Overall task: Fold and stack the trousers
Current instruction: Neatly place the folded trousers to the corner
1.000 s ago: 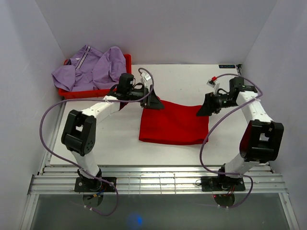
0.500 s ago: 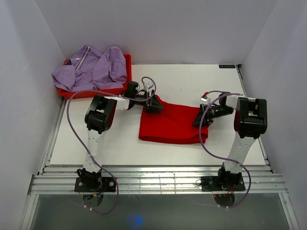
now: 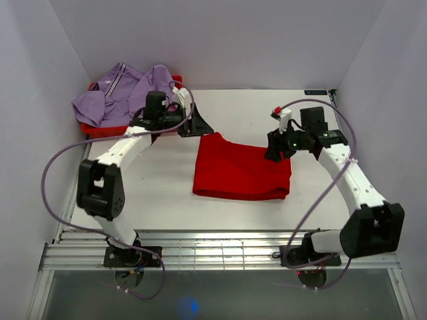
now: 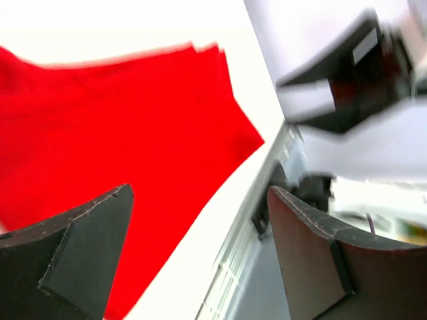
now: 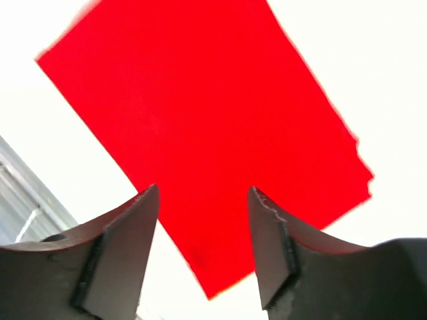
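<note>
1. Table: white work surface that bears every item below.

2. Purple garment: loose heap at 10 o'clock on the table. It spills over its container, probably as unsorted stock.

3. Red trousers: folded flat into a near-rectangle, lying just toward 3 o'clock of the table's centre, between the two arms. The edges look squared and nothing is holding them. The fold appears complete, and there is no pile under them yet.

4. Red bin: sits under the purple heap, with only its rim visible.

5. Left gripper: off the trousers' 11 o'clock corner and clear of the cloth. The left wrist view shows the jaws wide apart and empty, with red fabric below them.

6. Right gripper: by the trousers' 1 o'clock corner. Its jaws are likewise spread with nothing between them, and the cloth lies beyond. The two grippers flank the far edge, which would suit a joint hold on its corners.
</note>
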